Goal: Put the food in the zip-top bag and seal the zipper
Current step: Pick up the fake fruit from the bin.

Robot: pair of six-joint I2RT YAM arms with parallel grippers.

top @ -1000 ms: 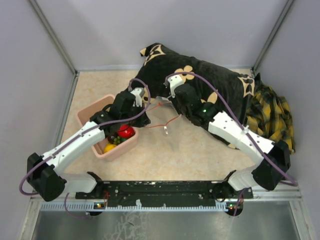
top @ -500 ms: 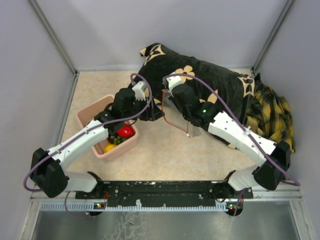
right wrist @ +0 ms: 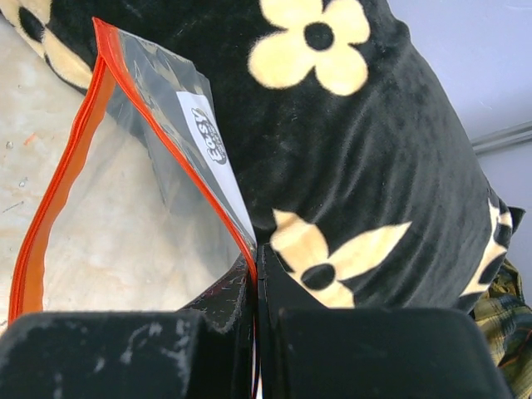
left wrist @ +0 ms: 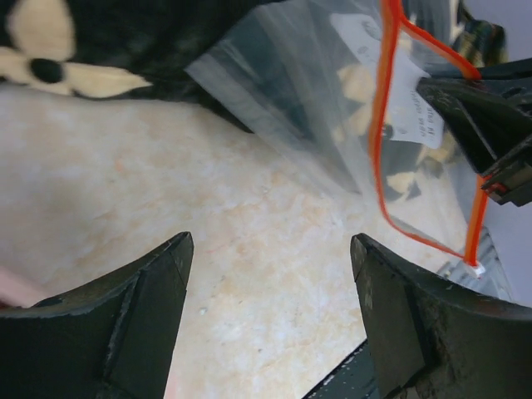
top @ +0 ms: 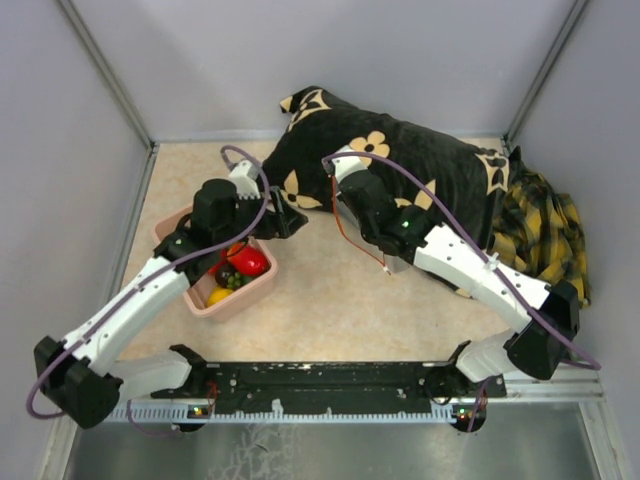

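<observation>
Clear zip-top bag (right wrist: 166, 108): hangs from the right jaws in front of the black flowered pillow (top: 420, 160), between the two arms, mouth gaping.
Zipper (right wrist: 66, 166): red-orange strips parted, unsealed.
Right gripper (right wrist: 256, 259): jaws pressed together on the bag's rim at one end of the mouth.
Left gripper (left wrist: 270, 249): jaws spread wide, holding nothing, just short of the bag and over the table (top: 330, 310).
Food (top: 252, 262): red, yellow and dark pieces lie in the pink tub (top: 243, 300), left of the bag and apart from it.
Plaid cloth (top: 545, 230): against the pillow's right end.
</observation>
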